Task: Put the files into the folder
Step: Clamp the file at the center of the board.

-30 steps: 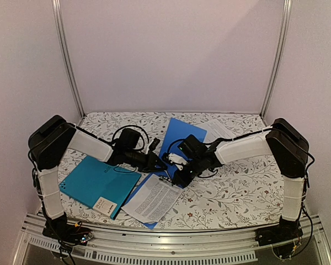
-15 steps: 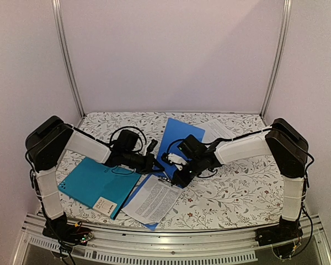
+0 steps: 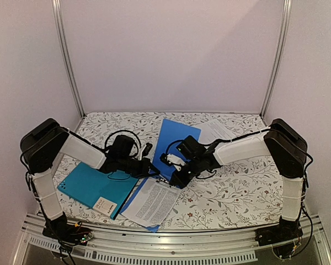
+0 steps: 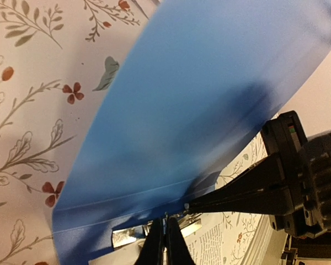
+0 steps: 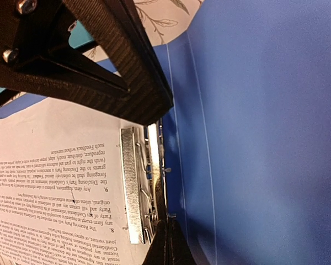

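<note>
The teal folder (image 3: 94, 185) lies closed at the near left, a white label (image 3: 105, 206) at its corner. One printed file (image 3: 151, 203) (image 5: 55, 187) rests on an open plain blue folder (image 3: 174, 141) (image 4: 209, 99), under its metal clip (image 5: 133, 185) (image 4: 127, 236). The other file (image 3: 218, 131) lies at the back right. My left gripper (image 3: 156, 172) (image 4: 165, 221) is shut, tips at the clip. My right gripper (image 3: 172, 181) (image 5: 168, 223) is shut too, its tips at the clip's end by the spine. The two grippers nearly meet there.
The blue folder's cover (image 5: 265, 138) stands tilted up behind both grippers. The floral tablecloth (image 3: 237, 187) covers the table. Metal frame posts (image 3: 66, 61) rise at the back corners. The table's front rail (image 3: 165, 243) runs just below the sheet.
My left gripper has closed and drawn slightly left and nearer. The blue cover and the sheet under the clip have shifted a little left. The right gripper has stayed shut in place.
</note>
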Available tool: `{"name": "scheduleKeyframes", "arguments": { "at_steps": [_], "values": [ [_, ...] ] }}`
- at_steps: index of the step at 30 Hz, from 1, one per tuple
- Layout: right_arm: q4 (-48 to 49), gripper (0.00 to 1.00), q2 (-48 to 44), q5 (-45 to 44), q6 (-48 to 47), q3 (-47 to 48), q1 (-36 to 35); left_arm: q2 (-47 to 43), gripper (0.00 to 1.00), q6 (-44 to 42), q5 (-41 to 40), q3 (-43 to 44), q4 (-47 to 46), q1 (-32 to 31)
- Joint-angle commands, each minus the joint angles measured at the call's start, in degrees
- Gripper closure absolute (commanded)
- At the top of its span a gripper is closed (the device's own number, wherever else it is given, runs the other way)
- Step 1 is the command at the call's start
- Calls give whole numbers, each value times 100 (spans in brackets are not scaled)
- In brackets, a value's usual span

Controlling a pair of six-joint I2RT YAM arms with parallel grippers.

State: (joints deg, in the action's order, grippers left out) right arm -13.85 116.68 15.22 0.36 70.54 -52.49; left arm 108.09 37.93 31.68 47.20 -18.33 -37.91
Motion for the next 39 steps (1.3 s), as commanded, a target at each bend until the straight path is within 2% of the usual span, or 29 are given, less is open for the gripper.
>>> {"name": "scheduleKeyframes", "arguments": {
  "at_steps": [1, 24, 39],
  "values": [
    [-1398, 100, 717, -481, 166, -492, -30, 104, 100, -46, -396, -498, 727, -102],
    [-1505, 100, 742, -564, 219, -382, -28, 543, 100, -429, -927, -747, 1690, -146],
    [-1514, 100, 759, -549, 17, -321, -182, 643, 100, -894, -1892, -96, 2475, -198]
  ]
}}
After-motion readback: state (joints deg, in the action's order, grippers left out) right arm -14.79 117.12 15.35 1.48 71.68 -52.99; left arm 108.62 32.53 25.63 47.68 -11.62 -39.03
